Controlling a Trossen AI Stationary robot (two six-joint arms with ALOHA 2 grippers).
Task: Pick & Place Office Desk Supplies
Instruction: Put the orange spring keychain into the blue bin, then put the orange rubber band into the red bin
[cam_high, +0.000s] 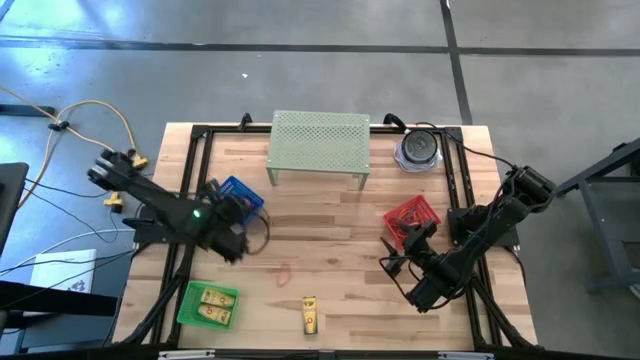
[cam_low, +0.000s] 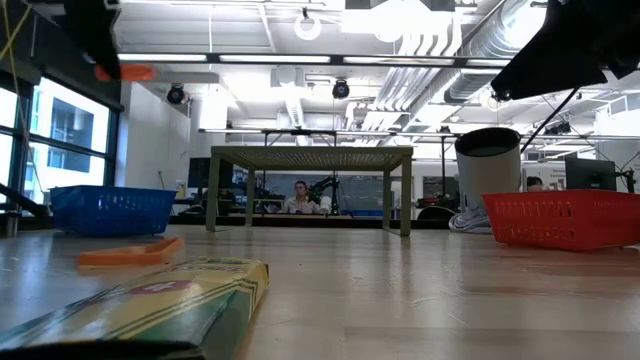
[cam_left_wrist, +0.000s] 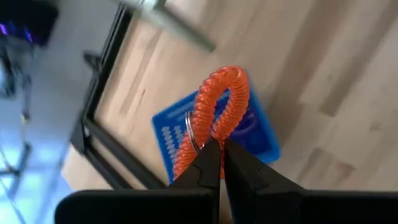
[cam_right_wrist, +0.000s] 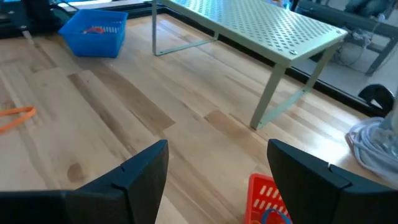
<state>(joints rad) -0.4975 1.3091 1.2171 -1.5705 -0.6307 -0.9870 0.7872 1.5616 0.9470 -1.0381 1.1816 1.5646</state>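
My left gripper is shut on an orange coiled loop and hangs over the near rim of the blue basket, at the table's left. In the low view the loop shows high above the table. A flat orange band lies on the wood near the middle. A yellow block lies by the near edge. My right gripper stands open with nothing between its fingers, just near of the red basket. My left gripper pinches the orange coiled loop between its two fingertips at the loop's lower part, beside a small metal ring. The fingers slant downward. The rest of the loop arches out past the fingertips, lifted clear above the blue basket.
A pale green perforated stand stands at the far edge, with a dark round container to its right. A green basket with yellow blocks sits near left. A black frame rims the table. Bare wood lies in the middle.
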